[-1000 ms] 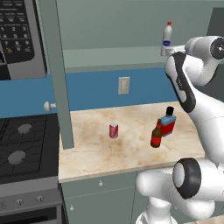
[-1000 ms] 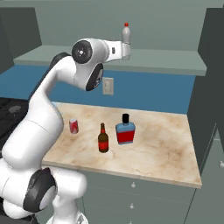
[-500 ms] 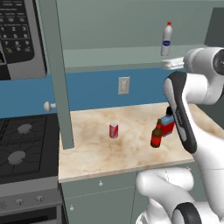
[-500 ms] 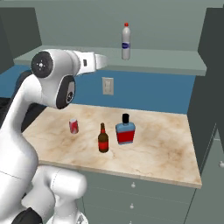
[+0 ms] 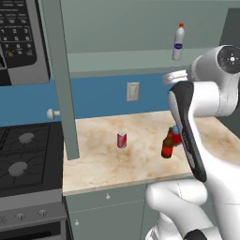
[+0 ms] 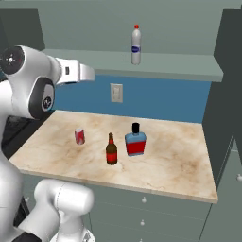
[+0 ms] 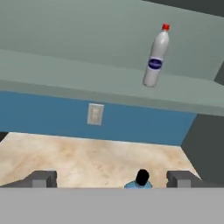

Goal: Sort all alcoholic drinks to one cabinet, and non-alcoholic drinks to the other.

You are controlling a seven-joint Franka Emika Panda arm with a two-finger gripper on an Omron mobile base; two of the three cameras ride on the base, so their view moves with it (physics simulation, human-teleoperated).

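Note:
The white plastic bottle point(image 5: 178, 42) point(image 6: 136, 45) point(image 7: 155, 56) with a red cap and blue label stands upright on the open upper cabinet's shelf point(image 6: 179, 68). On the marble counter point(image 6: 179, 156) stand the red soda can point(image 5: 122, 139) point(image 6: 80, 136), the brown beer bottle point(image 5: 167, 144) point(image 6: 111, 150) and the squat red-and-blue bottle point(image 6: 135, 140), whose black cap point(image 7: 141, 176) shows in the hand view. In the left base view my arm half hides that squat bottle point(image 5: 176, 136). My gripper point(image 7: 111, 179) point(image 6: 90, 74) hangs open and empty in the air, short of the shelf, well left of the white bottle.
A stove point(image 5: 23, 159) and a microwave point(image 5: 18, 42) are at the left. The open cabinet door point(image 5: 61, 79) juts out over the counter's left end. A wall outlet point(image 6: 116, 92) sits on the blue backsplash. A dark tall cabinet point(image 6: 227, 94) bounds the right side.
My hand has drawn back from the white bottle, away from the shelf and toward my body. The bottle stays standing on the shelf. The counter drinks have not moved.

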